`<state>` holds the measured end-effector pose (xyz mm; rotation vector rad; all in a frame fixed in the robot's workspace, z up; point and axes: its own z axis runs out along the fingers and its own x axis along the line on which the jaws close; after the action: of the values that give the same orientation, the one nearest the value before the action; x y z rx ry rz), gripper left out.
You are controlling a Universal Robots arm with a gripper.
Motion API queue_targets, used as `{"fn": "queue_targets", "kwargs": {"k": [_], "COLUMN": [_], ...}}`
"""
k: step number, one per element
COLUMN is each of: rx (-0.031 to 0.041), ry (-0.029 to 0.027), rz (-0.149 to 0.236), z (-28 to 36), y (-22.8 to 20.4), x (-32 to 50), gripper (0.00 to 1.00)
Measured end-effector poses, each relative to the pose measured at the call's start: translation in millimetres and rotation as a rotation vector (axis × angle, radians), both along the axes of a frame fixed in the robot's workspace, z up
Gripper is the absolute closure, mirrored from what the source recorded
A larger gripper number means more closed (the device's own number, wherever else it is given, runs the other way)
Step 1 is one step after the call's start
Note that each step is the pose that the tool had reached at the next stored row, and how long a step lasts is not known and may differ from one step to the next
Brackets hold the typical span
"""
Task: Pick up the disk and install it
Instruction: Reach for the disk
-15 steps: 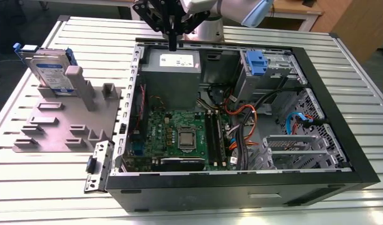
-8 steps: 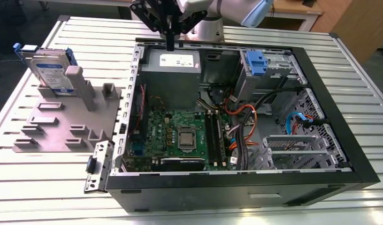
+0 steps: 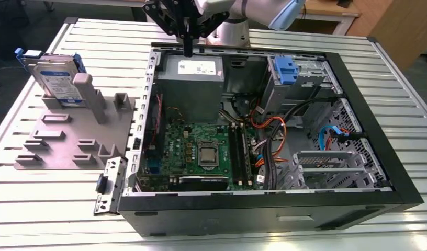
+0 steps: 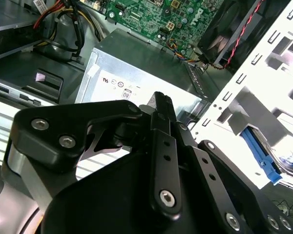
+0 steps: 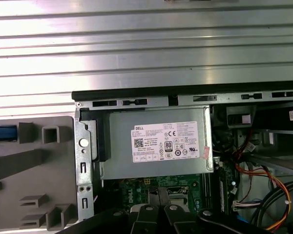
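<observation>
The disk (image 3: 56, 78), a silver-grey drive with a white and blue label in a blue carrier frame, stands upright in a slot of the grey fixture plate (image 3: 67, 136) at the exterior view's left. My gripper (image 3: 188, 47) hangs over the back edge of the open computer case (image 3: 269, 204), right above the grey power supply box (image 3: 192, 70), well away from the disk. In the second wrist view the black fingers (image 4: 161, 105) meet at their tips with nothing between them. The gripper (image 5: 156, 217) points at the power supply (image 5: 156, 146).
Inside the case lie a green motherboard (image 3: 199, 151), bundled orange and black cables (image 3: 269, 130) and a drive bay holding a bare blue bracket (image 3: 285, 70). The fixture plate carries several empty grey posts and slots. The slatted metal table (image 3: 46, 209) surrounds everything.
</observation>
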<state>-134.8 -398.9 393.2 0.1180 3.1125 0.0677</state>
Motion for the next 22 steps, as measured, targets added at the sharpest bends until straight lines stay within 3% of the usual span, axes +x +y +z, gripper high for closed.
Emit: {"fn": "queue_targets", "kwargs": {"k": [22], "rx": [0.0], "ry": [0.0], "rz": [0.0], "z": [-0.5], "y": [0.0], "x": [-6.1], "gripper": [0.89]}}
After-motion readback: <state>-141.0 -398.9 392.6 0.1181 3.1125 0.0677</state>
